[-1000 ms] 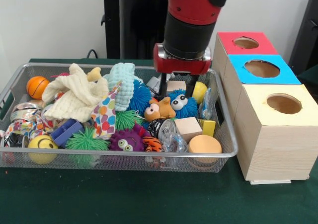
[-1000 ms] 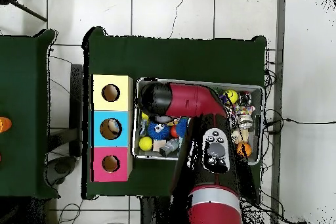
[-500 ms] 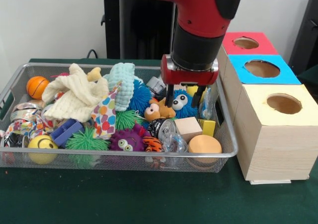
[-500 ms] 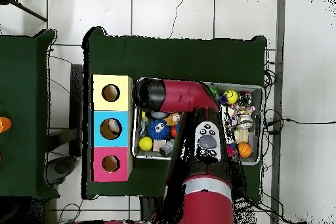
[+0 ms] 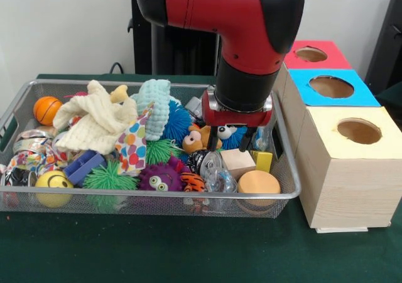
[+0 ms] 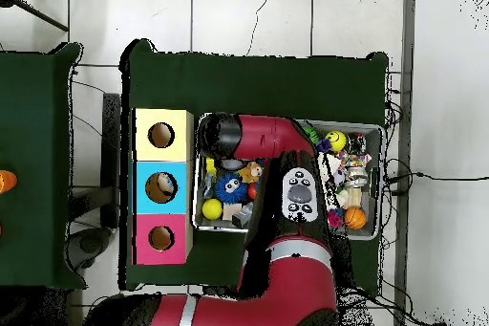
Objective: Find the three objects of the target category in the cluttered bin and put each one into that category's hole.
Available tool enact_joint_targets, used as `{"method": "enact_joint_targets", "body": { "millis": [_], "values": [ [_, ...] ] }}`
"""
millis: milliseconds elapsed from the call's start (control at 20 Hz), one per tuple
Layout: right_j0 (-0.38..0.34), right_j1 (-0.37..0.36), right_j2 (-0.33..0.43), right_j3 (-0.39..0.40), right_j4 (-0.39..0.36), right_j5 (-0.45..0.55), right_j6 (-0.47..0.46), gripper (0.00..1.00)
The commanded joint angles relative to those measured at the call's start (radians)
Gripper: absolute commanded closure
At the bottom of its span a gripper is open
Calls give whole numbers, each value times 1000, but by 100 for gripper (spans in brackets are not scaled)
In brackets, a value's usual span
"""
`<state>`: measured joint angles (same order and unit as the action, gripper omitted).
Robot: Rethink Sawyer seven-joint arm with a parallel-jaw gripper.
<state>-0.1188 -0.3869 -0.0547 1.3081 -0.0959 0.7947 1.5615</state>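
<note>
Front view, end effector [image 5: 230,140] open above wooden block [image 5: 237,162], near bin [image 5: 286,164] right wall

Front view: a camera set above the table, looking down at a slant into the wire bin [image 5: 284,170] toward the arm [image 5: 242,38]. Overhead view: a high camera facing straight down, far enough to take in the whole table [image 6: 287,78] and surrounding floor [image 6: 248,16]. Both share the bin [image 6: 374,184] and the three-hole box [image 5: 342,164] [image 6: 141,188], though the arm probably hides much bin content from above.
</note>
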Motion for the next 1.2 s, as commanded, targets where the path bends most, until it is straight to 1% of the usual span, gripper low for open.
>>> {"method": "enact_joint_targets", "body": {
  "millis": [50,200,350,650,950,1050,1150,1200],
  "values": [
    [-25,32,66,-25,-27,-26,47,0],
    [-24,11,65,-25,-22,11,37,0],
    [-26,3,65,-56,-17,68,23,0],
    [-33,63,74,-195,-18,155,-9,0],
    [-42,106,85,-296,-13,221,-27,0],
    [-50,127,93,-306,-9,210,-25,0],
    [-60,138,99,-265,-4,158,-11,0],
    [-65,137,99,-230,-3,132,0,0]
  ]
}}
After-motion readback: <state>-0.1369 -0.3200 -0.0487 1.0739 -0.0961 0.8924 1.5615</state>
